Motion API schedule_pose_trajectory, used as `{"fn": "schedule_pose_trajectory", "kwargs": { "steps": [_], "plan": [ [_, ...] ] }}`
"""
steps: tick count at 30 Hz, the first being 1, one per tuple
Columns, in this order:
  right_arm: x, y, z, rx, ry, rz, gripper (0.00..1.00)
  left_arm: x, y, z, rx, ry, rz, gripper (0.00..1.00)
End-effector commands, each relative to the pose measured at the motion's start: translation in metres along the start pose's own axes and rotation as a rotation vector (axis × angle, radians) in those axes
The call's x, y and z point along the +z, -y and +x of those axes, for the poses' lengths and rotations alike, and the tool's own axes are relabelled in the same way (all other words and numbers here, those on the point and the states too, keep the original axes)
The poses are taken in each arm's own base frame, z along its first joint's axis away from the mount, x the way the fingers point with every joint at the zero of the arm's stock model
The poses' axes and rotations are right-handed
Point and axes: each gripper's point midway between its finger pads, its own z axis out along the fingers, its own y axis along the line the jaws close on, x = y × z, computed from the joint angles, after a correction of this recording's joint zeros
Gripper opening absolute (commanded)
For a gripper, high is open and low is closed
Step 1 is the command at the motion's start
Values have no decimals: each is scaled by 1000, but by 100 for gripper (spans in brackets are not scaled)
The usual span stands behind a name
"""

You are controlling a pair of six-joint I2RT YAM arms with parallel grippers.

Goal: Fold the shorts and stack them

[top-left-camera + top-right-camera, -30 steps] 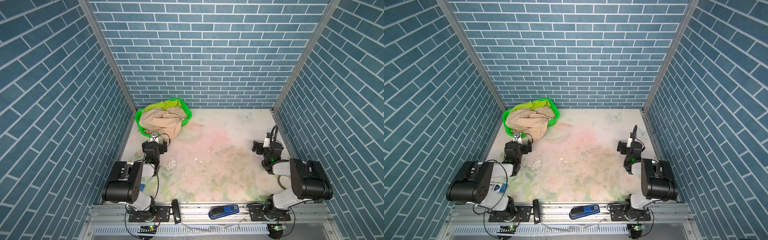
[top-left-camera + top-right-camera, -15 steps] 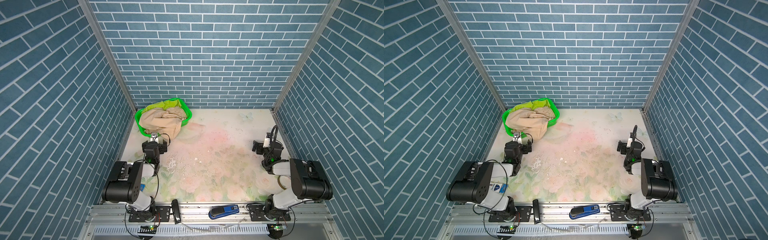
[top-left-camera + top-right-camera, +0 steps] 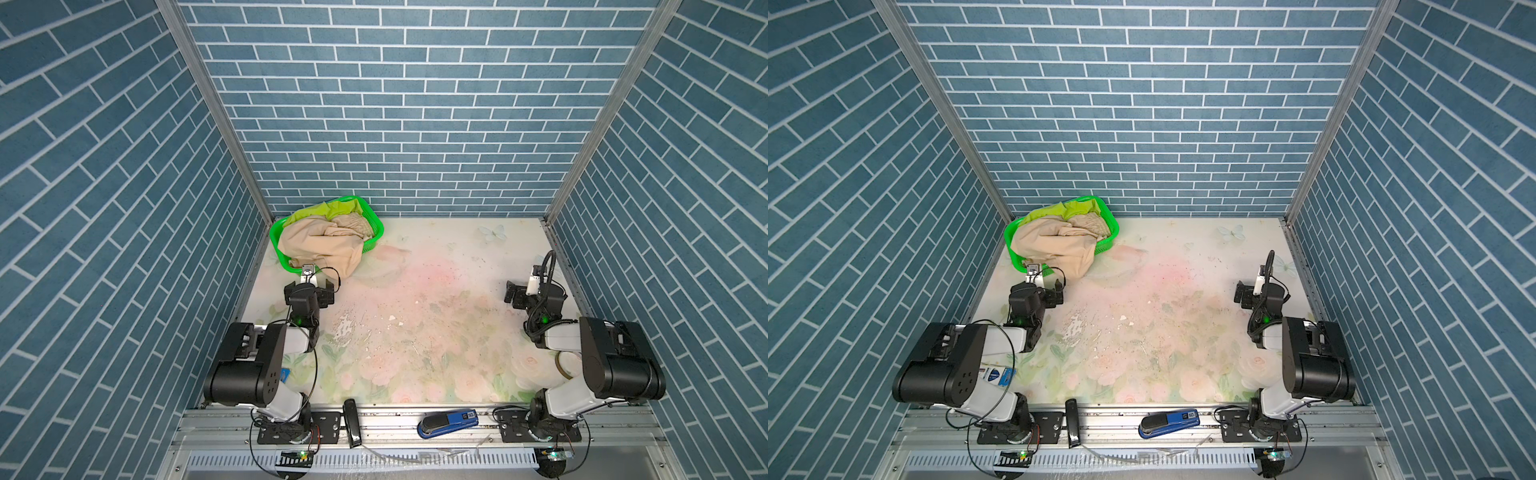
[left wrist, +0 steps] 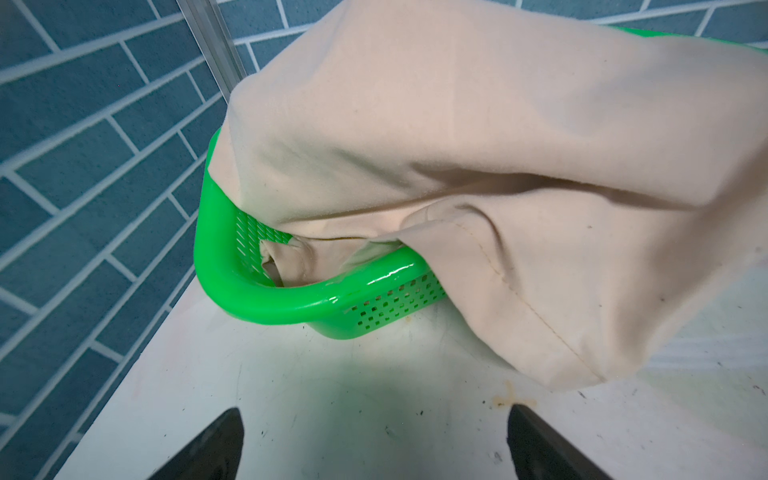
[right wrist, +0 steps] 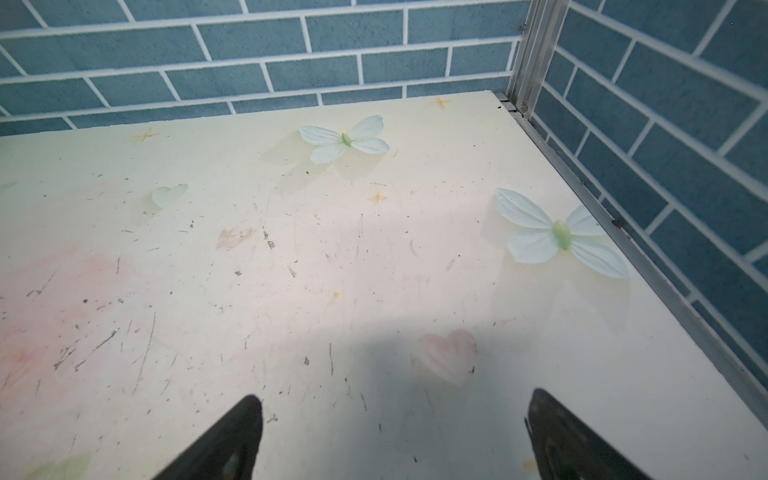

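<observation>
Over on the flower-print table (image 3: pixel 436 291), the back left corner has a bright green plastic basket (image 3: pixel 275 239) sitting right by the brick wall. Both pairs of shorts are dumped in it, not folded at all. The beige shorts (image 3: pixel 320 245) are bunched up on top, and one leg flops over the front rim down onto the table. The lime green shorts (image 3: pixel 316 210) are tucked underneath at the back, so only a strip of them peeks out.

The left gripper (image 4: pixel 374 415) sits low just in front of the basket, jaws spread wide, holding nothing, a little short of the hanging beige cloth. The right gripper (image 5: pixel 395 399) is way off on the right side of the table, also wide open with nothing in it. A blue stapler (image 3: pixel 448 419) lies on the front rail.
</observation>
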Motion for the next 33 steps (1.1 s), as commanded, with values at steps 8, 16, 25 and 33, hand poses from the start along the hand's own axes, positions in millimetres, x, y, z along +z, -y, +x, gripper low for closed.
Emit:
{"fn": "schedule_pose_trajectory", "kwargs": {
  "steps": [8,16,25,33],
  "plan": [
    [-4,-5,-15,-36,44,-27,98,-2,-14,-11,-30,8,-65,100],
    [-42,5,-55,64,46,49,93,-49,-18,-76,-125,-116,-17,100],
    [-93,-103,-93,-22,-111,-359,91,-50,19,-148,-121,-391,191,100],
    [-128,-133,-94,-73,-158,-438,91,3,61,-130,-17,-531,261,100]
  ]
}}
